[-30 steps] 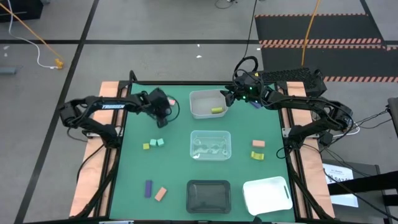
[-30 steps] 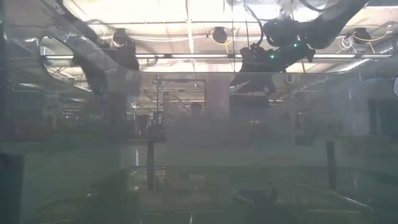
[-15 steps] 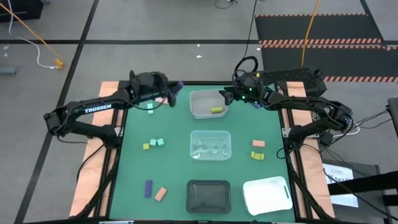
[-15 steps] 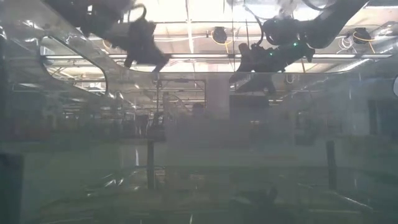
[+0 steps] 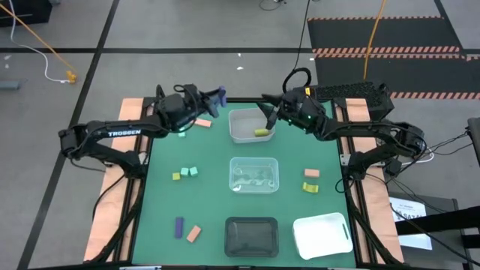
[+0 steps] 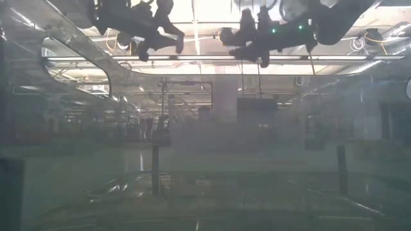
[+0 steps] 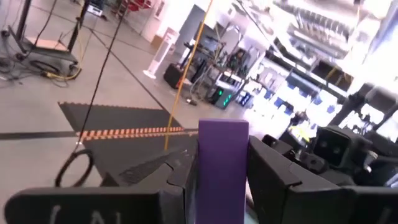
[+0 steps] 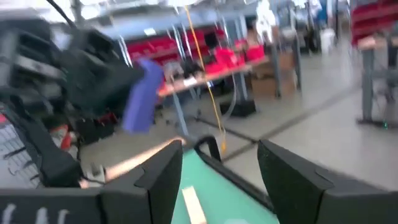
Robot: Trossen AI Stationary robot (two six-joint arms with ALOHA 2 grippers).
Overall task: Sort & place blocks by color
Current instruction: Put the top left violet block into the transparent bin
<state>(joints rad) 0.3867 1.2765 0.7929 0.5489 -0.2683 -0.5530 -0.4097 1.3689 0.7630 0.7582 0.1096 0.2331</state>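
Left claw [image 5: 217, 96]: raised near the worktop's [image 5: 210, 195] far edge, fingers clamped on a purple block [image 7: 222, 168] that stands upright between them.
Right claw [image 5: 268, 106]: fingers apart, nothing between them, poised above the far clear tray [image 5: 237, 133], facing the left claw.
Yellow-green block [image 5: 261, 132]: lies inside that far clear tray, just below the right claw.
Salmon block [image 5: 202, 122]: on the worktop beside the left arm.
Other blocks: green pair [image 5: 184, 173] at left; salmon and yellow-green pair [image 5: 311, 180] at right; purple and salmon pair [image 5: 186, 229] near the front, well apart from both claws.
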